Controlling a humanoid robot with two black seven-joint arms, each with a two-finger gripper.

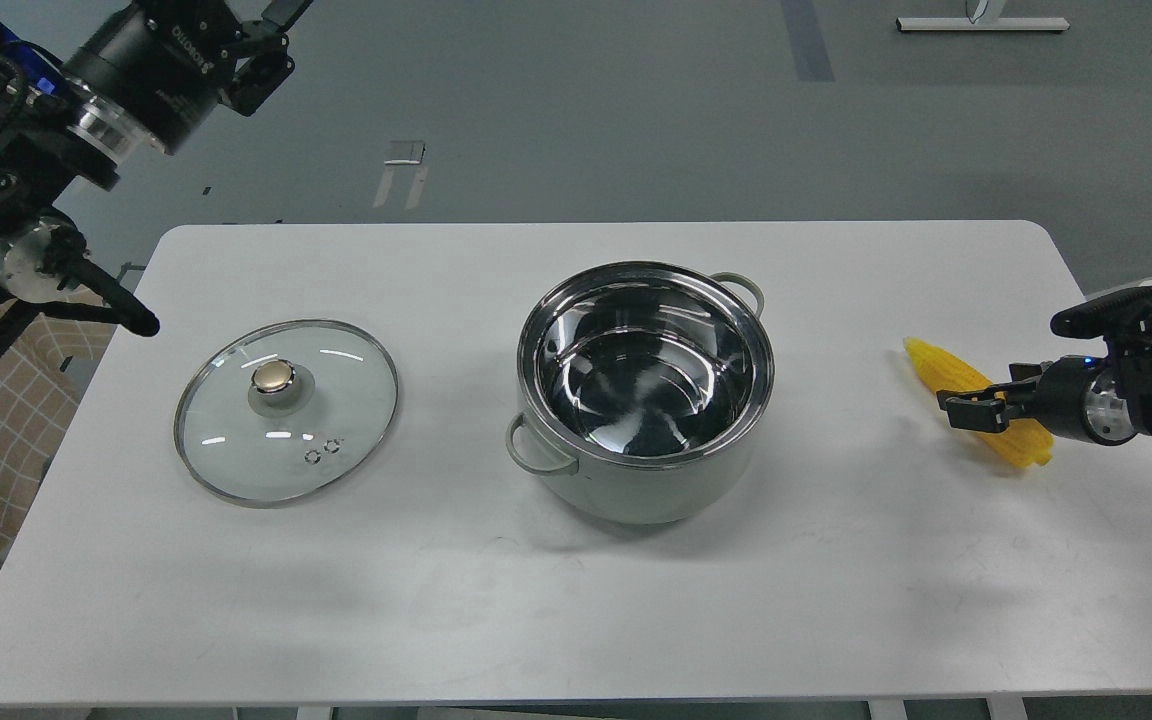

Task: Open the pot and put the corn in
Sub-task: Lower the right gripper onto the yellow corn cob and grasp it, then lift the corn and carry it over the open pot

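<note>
The pale grey-green pot (636, 490) stands open in the middle of the table, and its shiny steel inside holds nothing. The yellow corn (929, 361) lies on the table to the right of the pot, pointed end towards the far left. My right gripper (972, 410) comes in from the right edge and sits over the middle of the cob. Its dark fingers overlap the corn, so I cannot tell the gap between them. My left gripper (274, 40) is raised at the top left, far from the table, and is partly cut off by the frame's top edge.
The round glass lid (286, 430) with its brass-coloured knob (273, 376) lies flat on the white table (576, 610), left of the pot. My left arm's dark links and cables hang beside the table's left edge.
</note>
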